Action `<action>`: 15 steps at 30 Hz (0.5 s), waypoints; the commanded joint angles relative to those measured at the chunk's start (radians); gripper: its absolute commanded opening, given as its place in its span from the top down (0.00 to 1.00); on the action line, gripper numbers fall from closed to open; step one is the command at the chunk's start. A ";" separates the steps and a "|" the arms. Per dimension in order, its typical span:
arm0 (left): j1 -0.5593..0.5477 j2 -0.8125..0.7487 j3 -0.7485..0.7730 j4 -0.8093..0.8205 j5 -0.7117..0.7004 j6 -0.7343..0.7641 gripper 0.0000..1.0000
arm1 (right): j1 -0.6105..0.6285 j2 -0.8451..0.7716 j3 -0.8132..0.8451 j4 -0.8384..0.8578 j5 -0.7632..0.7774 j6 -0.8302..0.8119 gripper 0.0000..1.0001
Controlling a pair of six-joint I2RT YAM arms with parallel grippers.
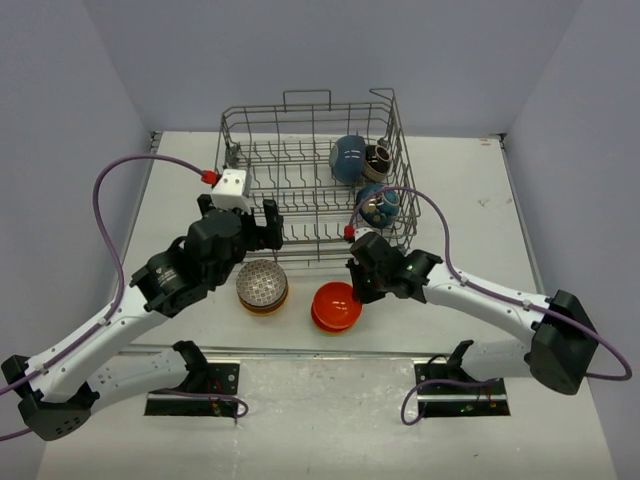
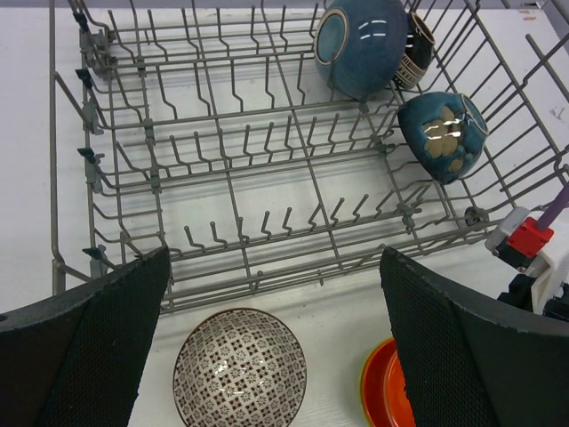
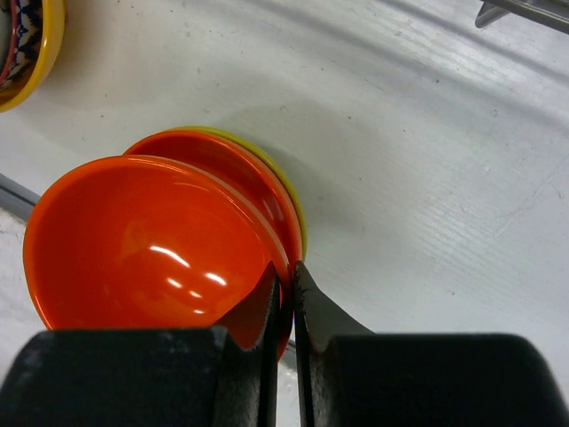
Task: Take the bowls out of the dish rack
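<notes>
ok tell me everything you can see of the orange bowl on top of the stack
The orange bowl is small, round and glossy, ceramic by its look, and empty, with light glinting inside. It sits upright, nested in a red bowl, which rests in a yellow-green bowl, on the white table in front of the dish rack. The right gripper is closed on its rim.
</notes>
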 commanded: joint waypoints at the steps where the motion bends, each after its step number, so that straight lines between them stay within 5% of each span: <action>1: 0.003 -0.009 -0.005 -0.006 -0.032 0.015 0.00 | 0.007 0.029 0.006 0.078 0.016 0.020 1.00; 9: 0.003 -0.027 -0.019 -0.012 -0.051 0.017 0.00 | 0.007 0.058 0.008 0.073 0.043 0.040 0.96; 15: 0.003 -0.030 -0.026 -0.008 -0.062 0.017 0.00 | 0.009 0.020 0.009 0.060 0.050 0.048 0.73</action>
